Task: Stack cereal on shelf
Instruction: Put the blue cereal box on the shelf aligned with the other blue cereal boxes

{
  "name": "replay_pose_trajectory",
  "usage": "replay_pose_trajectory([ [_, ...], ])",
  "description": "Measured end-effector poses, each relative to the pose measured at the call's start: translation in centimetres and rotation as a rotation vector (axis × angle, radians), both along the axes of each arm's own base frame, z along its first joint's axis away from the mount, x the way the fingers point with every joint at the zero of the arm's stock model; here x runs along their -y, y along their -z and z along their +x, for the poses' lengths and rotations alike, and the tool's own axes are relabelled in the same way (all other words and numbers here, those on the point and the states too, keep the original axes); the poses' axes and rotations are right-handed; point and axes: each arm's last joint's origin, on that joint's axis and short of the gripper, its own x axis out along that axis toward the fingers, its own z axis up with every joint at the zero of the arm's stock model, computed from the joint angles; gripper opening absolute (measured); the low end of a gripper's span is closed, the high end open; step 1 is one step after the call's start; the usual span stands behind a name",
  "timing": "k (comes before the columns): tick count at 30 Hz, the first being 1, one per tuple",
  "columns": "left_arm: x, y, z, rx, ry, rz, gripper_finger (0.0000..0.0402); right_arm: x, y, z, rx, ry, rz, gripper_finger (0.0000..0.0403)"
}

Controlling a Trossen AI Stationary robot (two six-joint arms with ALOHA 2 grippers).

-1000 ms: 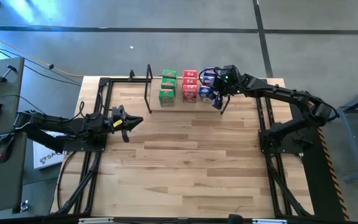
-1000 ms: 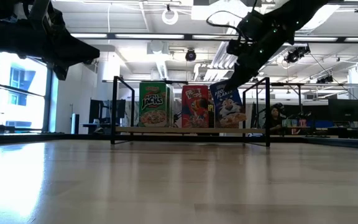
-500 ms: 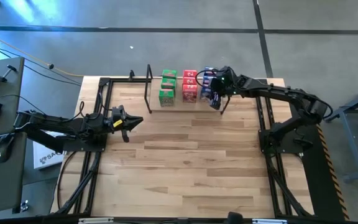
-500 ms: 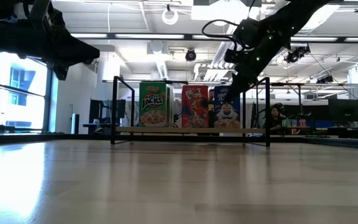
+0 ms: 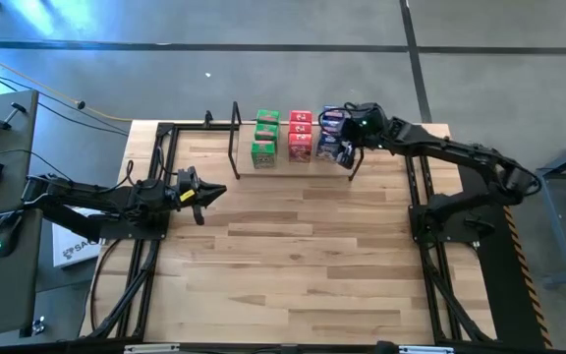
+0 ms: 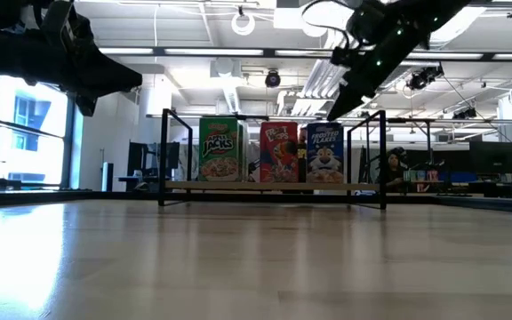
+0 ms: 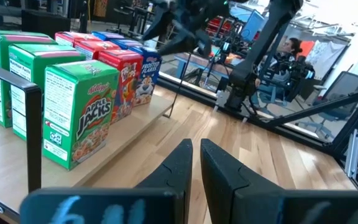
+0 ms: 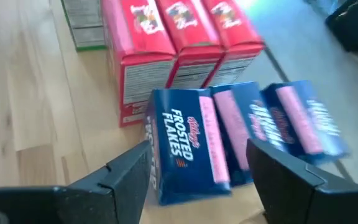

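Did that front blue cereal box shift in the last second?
Yes. The front Frosted Flakes box went from tilted to upright, closer to the red box on the shelf.

Glossy printed cardboard cereal (image 7: 82, 112); pale wood-grain shelf (image 7: 135, 134) board.

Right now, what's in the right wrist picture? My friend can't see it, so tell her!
Three blue Frosted Flakes boxes stand in a row just below the open right gripper. Three red cereal boxes stand beside them, with a green box past those, all on the wooden shelf.

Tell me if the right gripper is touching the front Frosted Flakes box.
Apart. In the right wrist view the open right gripper is right at the Frosted Flakes box; the low view shows the fingertips close to its top.
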Motion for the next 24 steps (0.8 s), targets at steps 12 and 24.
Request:
replay_pose_trajectory([
  [12,0.0,0.0,0.0,0.000,0.000,-0.003,0.0025,-3.3,-1.7,-0.9,0.026,-0.056,0.078,0.0167],
  [24,0.0,0.0,0.0,0.002,0.000,-0.003,0.0025,-2.6,1.3,0.9,-0.076,0.002,0.148,0.0007],
])
